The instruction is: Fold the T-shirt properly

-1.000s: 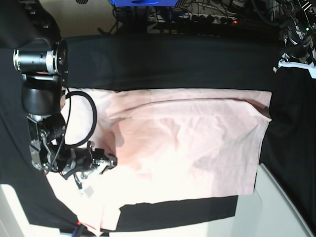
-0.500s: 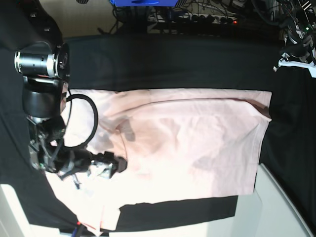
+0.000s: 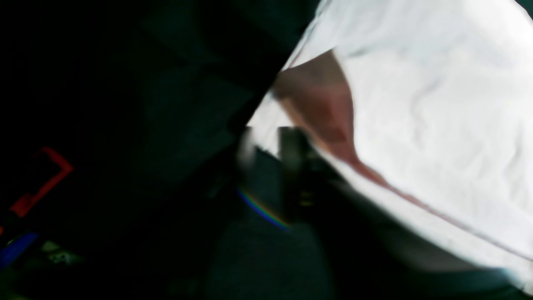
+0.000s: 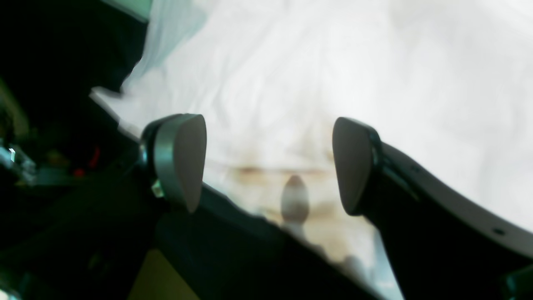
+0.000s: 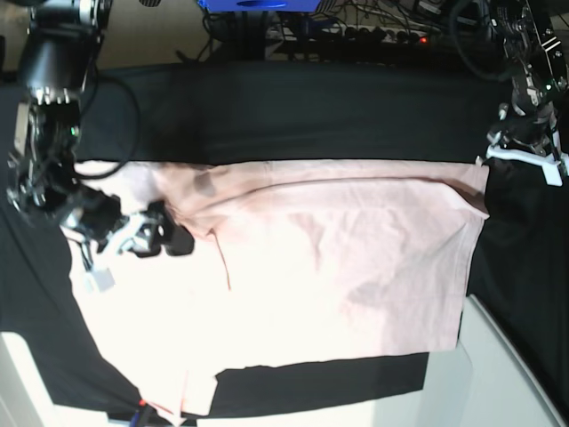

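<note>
The pale pink T-shirt (image 5: 356, 258) lies spread on the black table cloth (image 5: 311, 116), with no lettering showing. My right gripper (image 5: 173, 240) hovers over its left part, near a crease. In the right wrist view the right gripper (image 4: 266, 166) is open, with only the T-shirt (image 4: 333, 62) below and nothing between the fingers. My left gripper (image 5: 520, 142) is at the far right, just off the shirt's back right corner. The left wrist view is blurred. It shows the left gripper (image 3: 268, 143) with a narrow gap at the edge of the T-shirt (image 3: 437, 104).
A white surface (image 5: 507, 374) borders the cloth at the front right. Cables and a power strip (image 5: 373, 31) run along the back, beside a blue object (image 5: 258, 4). A strip of black cloth shows below the shirt's front edge (image 5: 320, 382).
My right gripper let go of the shirt, opened and moved back and left. The shirt's left part now lies flatter. The left arm has moved closer to the shirt's back right corner.
</note>
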### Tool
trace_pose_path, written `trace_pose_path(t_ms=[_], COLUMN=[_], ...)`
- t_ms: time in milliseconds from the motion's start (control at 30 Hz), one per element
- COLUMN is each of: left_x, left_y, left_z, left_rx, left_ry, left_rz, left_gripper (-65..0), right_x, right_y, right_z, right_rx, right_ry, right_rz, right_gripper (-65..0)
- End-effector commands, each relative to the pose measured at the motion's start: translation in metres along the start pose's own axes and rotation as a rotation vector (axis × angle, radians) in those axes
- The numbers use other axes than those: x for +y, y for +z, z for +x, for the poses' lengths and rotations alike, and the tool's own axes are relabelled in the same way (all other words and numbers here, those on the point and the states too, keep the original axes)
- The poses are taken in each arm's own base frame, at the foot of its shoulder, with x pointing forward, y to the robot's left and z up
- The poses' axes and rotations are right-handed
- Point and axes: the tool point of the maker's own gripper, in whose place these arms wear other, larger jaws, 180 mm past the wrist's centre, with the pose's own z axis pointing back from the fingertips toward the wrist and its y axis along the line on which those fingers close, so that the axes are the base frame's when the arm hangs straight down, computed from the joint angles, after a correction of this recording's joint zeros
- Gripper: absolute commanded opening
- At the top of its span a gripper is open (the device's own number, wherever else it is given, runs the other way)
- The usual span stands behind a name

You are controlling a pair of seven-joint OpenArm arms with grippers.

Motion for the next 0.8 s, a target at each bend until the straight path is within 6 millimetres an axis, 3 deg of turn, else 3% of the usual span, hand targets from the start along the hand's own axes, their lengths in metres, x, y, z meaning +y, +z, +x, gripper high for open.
trace_pose_path(t_ms=[0,67,167,267,433,767], left_x=[0.0,-0.004,-0.005,-0.001,-0.015,-0.043], left_y=[0.0,-0.001,-0.002,-0.007,-0.024,-0.036], left_z=[0.017,0.021,0.014,0.001,-0.008,0.01], left_rx=[-0.047,-0.057,-0.05,-0.021,0.002,-0.034], left_ry=[-0.008,0.0,0.027,0.054,0.116,0.16], left_rz=[-0.001,-0.007,-0.004,0.01,-0.009,-0.059], left_gripper=[-43.0,-29.1,-19.5,-19.3,-19.3,-19.3], right_x=[0.006,0.006,-0.002,-0.004,-0.002,-0.001], right_y=[0.009,0.016,0.024,0.027,0.027,0.027], right_z=[0.014,0.001,-0.009,-0.019,-0.025,-0.033], right_rx=[-0.052,-0.037,-0.011,0.003,0.015,0.025], right_ry=[0.035,0.037,0.041,0.028,0.025,0.011], right_rz=[0.01,-0.001,-0.025,-0.031,-0.028,-0.025], right_gripper=[-19.7,-19.7,-19.7,-19.7,-19.7,-19.7])
